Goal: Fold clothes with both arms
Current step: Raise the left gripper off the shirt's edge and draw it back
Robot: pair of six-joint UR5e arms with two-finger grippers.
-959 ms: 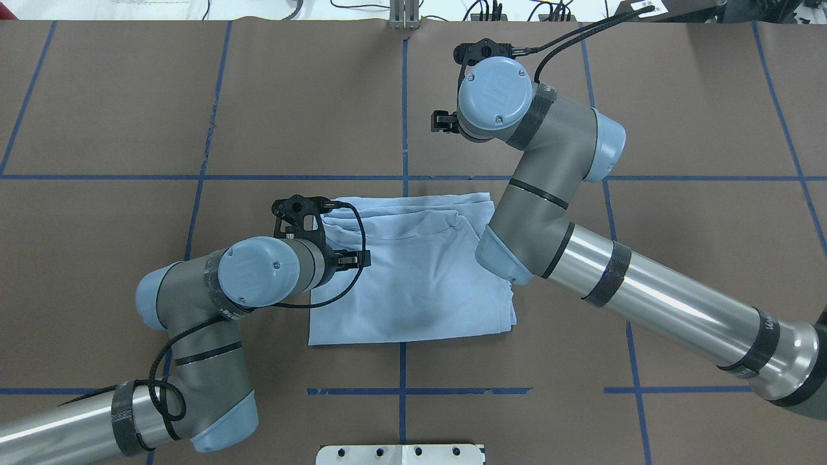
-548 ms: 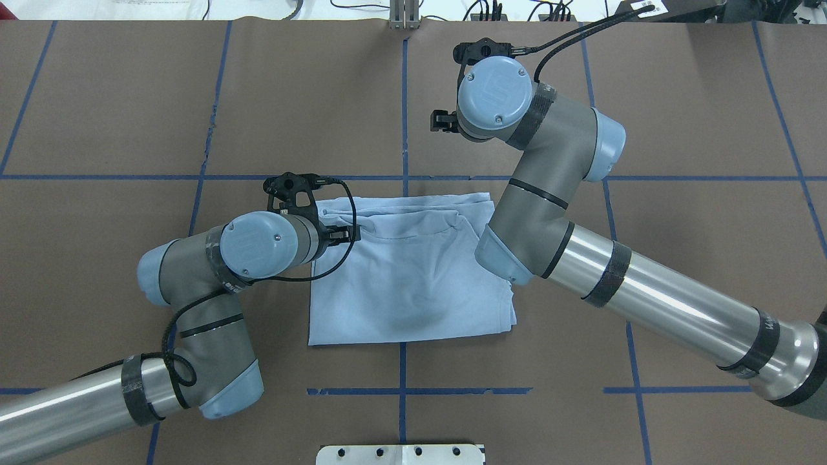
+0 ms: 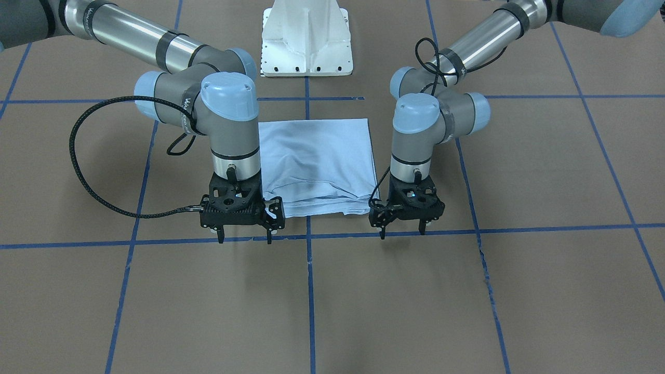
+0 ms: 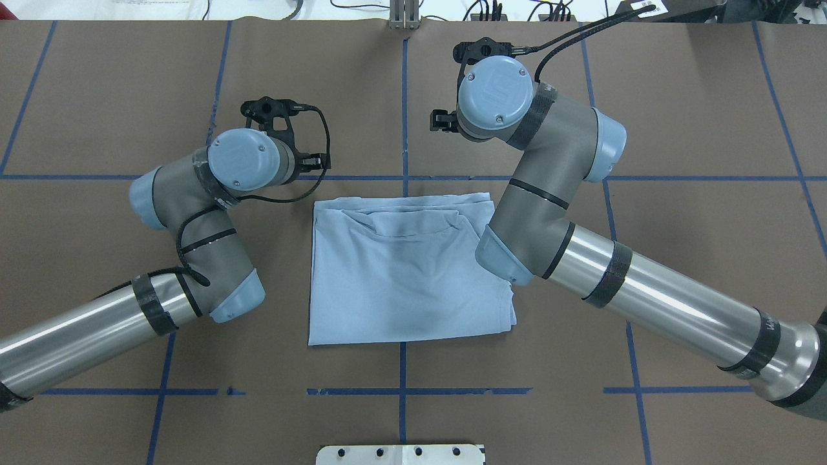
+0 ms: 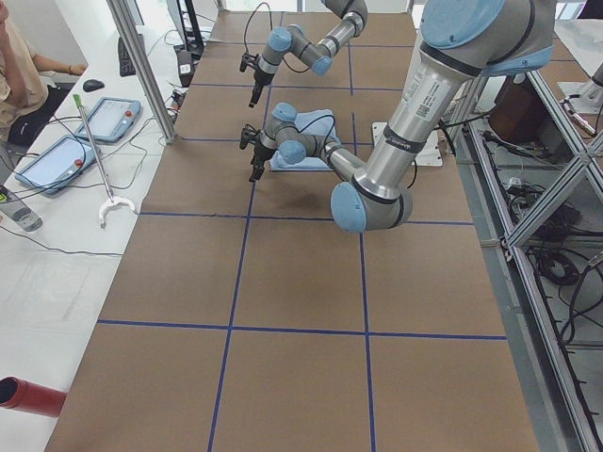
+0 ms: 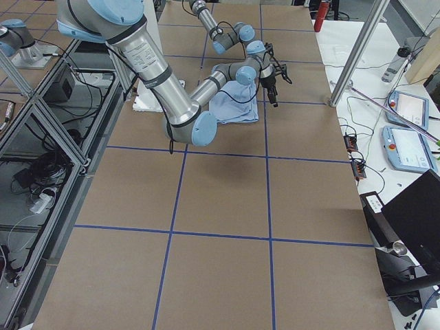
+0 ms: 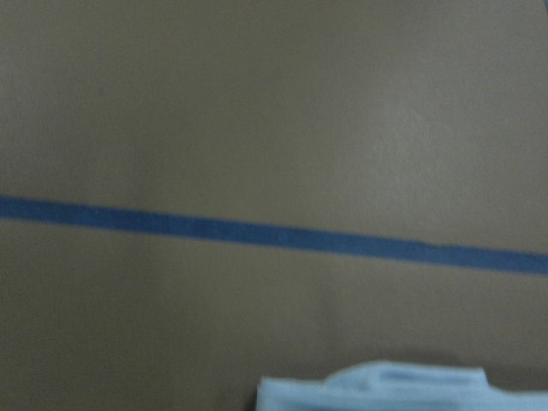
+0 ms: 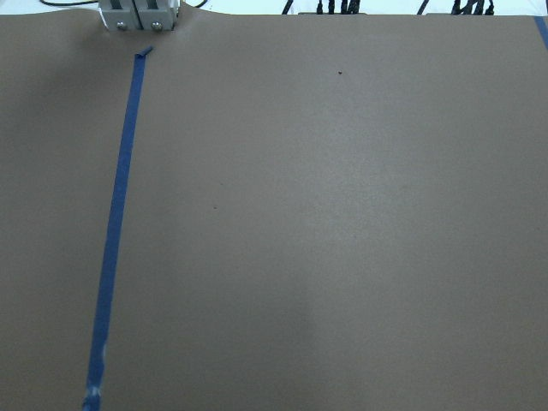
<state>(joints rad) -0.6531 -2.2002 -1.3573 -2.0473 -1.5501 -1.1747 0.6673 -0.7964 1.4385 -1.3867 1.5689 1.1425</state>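
A light blue shirt (image 4: 400, 284) lay folded into a rough rectangle at the centre of the overhead view, flat on a brown bench (image 4: 97, 97) marked with a grid of blue tape lines (image 4: 404, 97). Its neckline curved across the upper part of the rectangle, and layered edges showed along the top and right sides. The left arm (image 4: 194, 219) entered from the lower left of that view and bent upward. The left pincer (image 4: 318, 161) was just above the shirt's upper left corner, close to it but not touching. The right arm (image 4: 646, 290) entered from the lower right, its elbow covering the shirt's right edge in the picture. The right pincer (image 4: 442, 121) hung above the upper right corner, farther from the cloth. In the front-facing view both pincers pointed straight down near the blue line crossing the lower middle of the frame, one at each end of the shirt's near edge. Each was released, its two fingers spread apart with nothing between them. A white base (image 3: 306, 36) stood at the top centre of that view. The left wrist view was blurred: brown bench, one blue line and a strip of shirt at the bottom edge. The right wrist view showed bare bench with a blue line down its left side.
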